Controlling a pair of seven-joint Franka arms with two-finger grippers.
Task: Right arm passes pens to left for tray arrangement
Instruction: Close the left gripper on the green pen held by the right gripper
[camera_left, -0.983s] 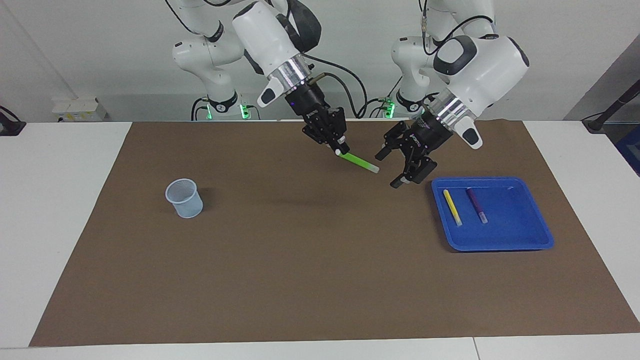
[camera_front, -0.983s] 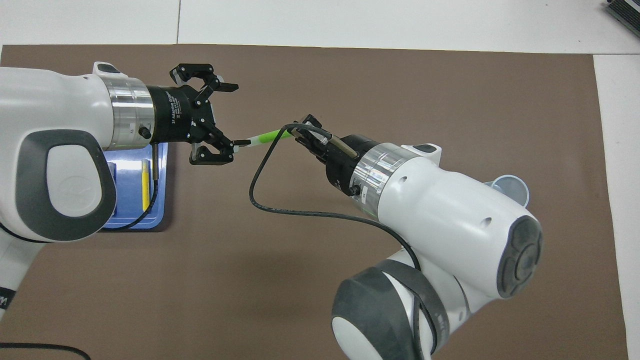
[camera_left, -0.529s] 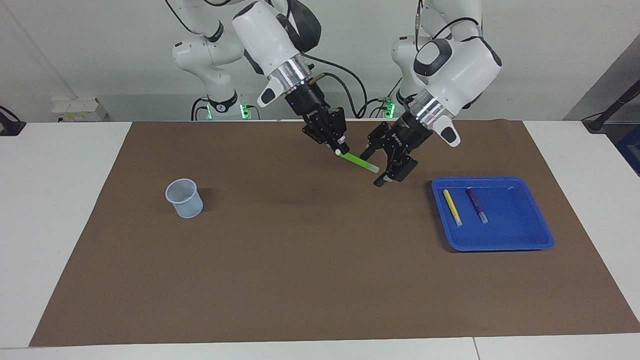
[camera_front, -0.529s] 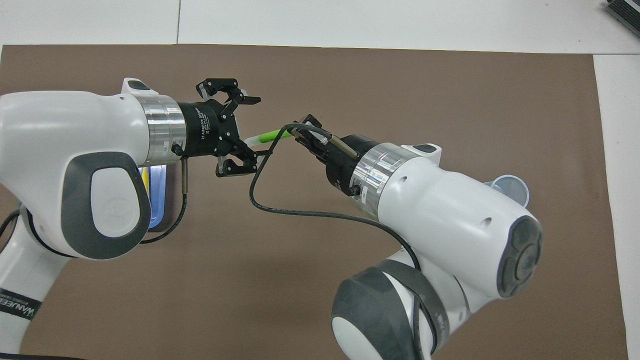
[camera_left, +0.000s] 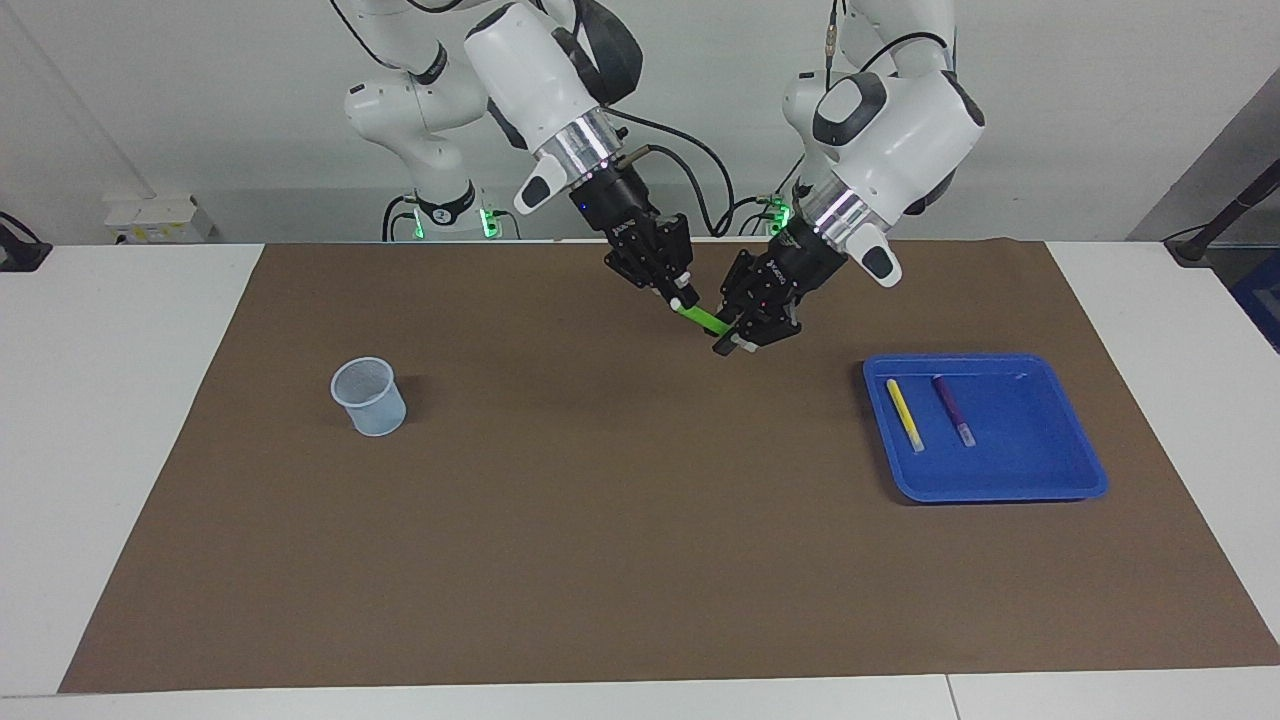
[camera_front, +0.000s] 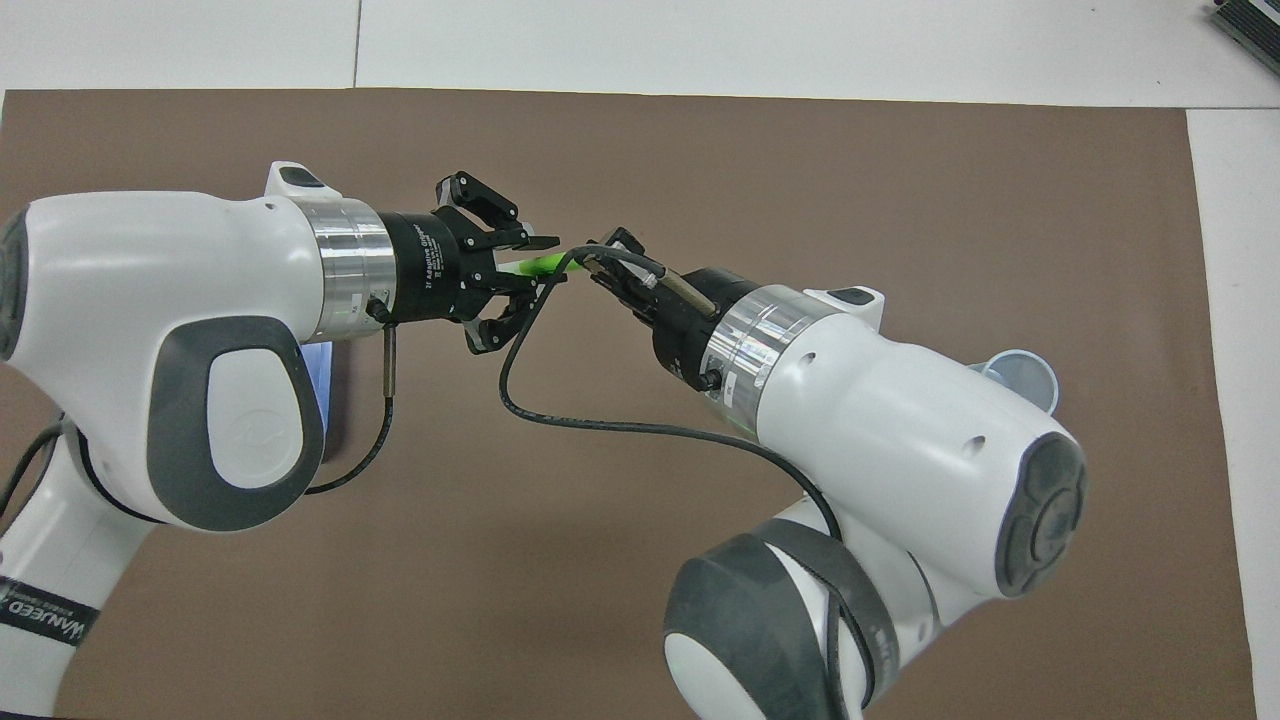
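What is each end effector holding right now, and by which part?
Only the right end effector grips the green pen over the mat, on its coloured end; left end effector is still closing on its cap end.

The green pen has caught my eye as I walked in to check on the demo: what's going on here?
A handover in mid-air. The right gripper is shut on the green pen over the brown mat, and the left gripper is closing on its other end. The yellow pen and purple pen already lie in the blue tray.
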